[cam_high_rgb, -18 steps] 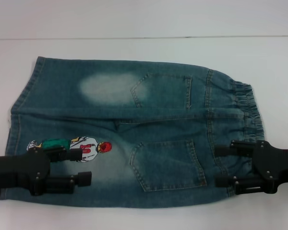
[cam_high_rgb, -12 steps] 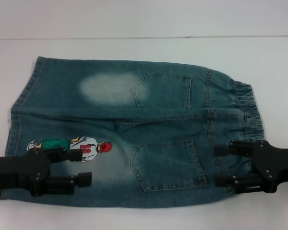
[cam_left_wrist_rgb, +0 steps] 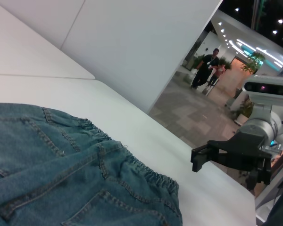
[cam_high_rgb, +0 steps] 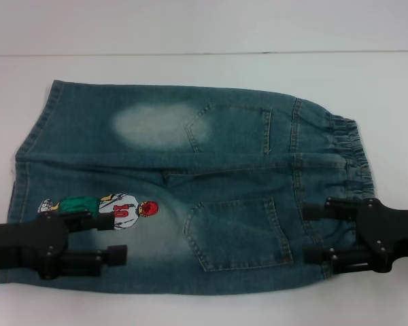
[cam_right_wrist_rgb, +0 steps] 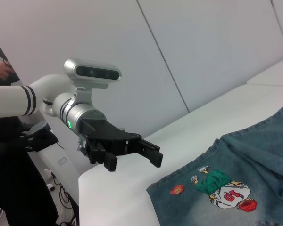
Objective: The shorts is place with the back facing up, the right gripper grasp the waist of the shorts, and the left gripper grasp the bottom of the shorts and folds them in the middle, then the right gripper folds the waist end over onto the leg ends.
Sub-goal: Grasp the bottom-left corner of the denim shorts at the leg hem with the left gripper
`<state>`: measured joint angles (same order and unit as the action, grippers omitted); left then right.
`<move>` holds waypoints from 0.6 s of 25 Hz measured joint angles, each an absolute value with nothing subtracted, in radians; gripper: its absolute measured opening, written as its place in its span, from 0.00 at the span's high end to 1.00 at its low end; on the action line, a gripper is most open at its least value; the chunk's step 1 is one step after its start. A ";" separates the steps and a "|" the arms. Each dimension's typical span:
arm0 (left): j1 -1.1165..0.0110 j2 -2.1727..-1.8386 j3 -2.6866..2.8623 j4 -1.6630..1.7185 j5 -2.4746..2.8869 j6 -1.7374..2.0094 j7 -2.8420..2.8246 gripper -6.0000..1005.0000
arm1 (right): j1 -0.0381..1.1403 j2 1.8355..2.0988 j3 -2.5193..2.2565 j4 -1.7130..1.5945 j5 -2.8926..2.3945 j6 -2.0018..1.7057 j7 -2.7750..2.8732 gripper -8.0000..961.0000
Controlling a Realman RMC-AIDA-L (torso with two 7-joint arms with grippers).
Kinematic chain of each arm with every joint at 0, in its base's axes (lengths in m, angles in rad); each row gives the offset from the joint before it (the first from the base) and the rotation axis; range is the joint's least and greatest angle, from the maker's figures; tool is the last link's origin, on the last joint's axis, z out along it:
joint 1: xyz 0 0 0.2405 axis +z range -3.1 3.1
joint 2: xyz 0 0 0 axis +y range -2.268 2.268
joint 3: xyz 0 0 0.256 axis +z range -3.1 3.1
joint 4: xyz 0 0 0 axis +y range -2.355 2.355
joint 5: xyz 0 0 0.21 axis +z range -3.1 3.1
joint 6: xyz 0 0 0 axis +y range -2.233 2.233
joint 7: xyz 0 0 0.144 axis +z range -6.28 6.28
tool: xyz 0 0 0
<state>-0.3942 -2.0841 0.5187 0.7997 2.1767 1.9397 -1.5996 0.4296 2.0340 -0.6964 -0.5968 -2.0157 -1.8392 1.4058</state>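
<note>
While its two fingers stand spread apart, the right gripper point(cam_high_rgb: 311, 233) hovers over the waist point(cam_high_rgb: 350, 159) at the near corner, gripping nothing. Opposite, the left gripper point(cam_high_rgb: 119, 236) is likewise spread wide above the leg ends point(cam_high_rgb: 28, 163), below the cartoon print point(cam_high_rgb: 109, 206). Between them the shorts point(cam_high_rgb: 190, 190) lie flat, back pockets up, on the white table point(cam_high_rgb: 190, 75).
</note>
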 joint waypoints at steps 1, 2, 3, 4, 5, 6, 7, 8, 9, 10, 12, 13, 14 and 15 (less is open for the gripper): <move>-0.394 -2.081 0.517 0.802 2.177 1.946 -1.613 0.10 | 0.430 2.034 -0.695 -0.597 -2.016 -1.840 1.407 0.05; -0.394 -2.076 0.514 0.808 2.177 1.952 -1.634 0.10 | 0.430 2.034 -0.693 -0.597 -2.016 -1.841 1.407 0.05; -0.394 -2.071 0.512 0.816 2.177 1.956 -1.663 0.10 | 0.428 2.034 -0.690 -0.597 -2.013 -1.846 1.407 0.05; -0.394 -2.065 0.509 0.828 2.177 1.958 -1.703 0.10 | 0.428 2.034 -0.690 -0.597 -2.013 -1.846 1.407 0.05; -0.393 -2.058 0.507 0.844 2.183 1.959 -1.763 0.10 | 0.427 2.034 -0.688 -0.597 -2.011 -1.847 1.408 0.05; -0.392 -2.050 0.505 0.863 2.191 1.963 -1.829 0.10 | 0.425 2.034 -0.688 -0.598 -2.008 -1.848 1.408 0.05; -0.391 -2.042 0.502 0.881 2.200 1.968 -1.892 0.10 | 0.423 2.034 -0.687 -0.598 -2.006 -1.849 1.409 0.05; -0.389 -2.035 0.496 0.909 2.211 1.980 -1.967 0.10 | 0.421 2.034 -0.687 -0.598 -2.006 -1.849 1.410 0.05; -0.386 -2.030 0.488 0.933 2.220 1.990 -2.018 0.10 | 0.421 2.033 -0.687 -0.598 -2.006 -1.851 1.410 0.05; -0.384 -2.025 0.476 0.957 2.231 2.000 -2.063 0.10 | 0.420 2.033 -0.687 -0.598 -2.006 -1.852 1.410 0.05; -0.383 -2.012 0.444 1.009 2.269 2.015 -2.163 0.10 | 0.419 2.033 -0.687 -0.598 -2.006 -1.853 1.408 0.05; -0.384 -2.007 0.433 1.020 2.290 2.016 -2.199 0.10 | 0.419 2.033 -0.687 -0.598 -2.005 -1.853 1.406 0.05; -0.389 -2.000 0.418 1.034 2.318 2.016 -2.246 0.10 | 0.419 2.033 -0.687 -0.598 -2.005 -1.853 1.403 0.05; -0.394 -1.996 0.409 1.039 2.344 2.014 -2.281 0.10 | 0.419 2.033 -0.686 -0.598 -2.005 -1.853 1.399 0.05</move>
<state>-0.3942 -1.9955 0.4094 1.0390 2.3442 2.0144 -2.2810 0.4187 2.0334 -0.6862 -0.5983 -2.0050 -1.8533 1.3994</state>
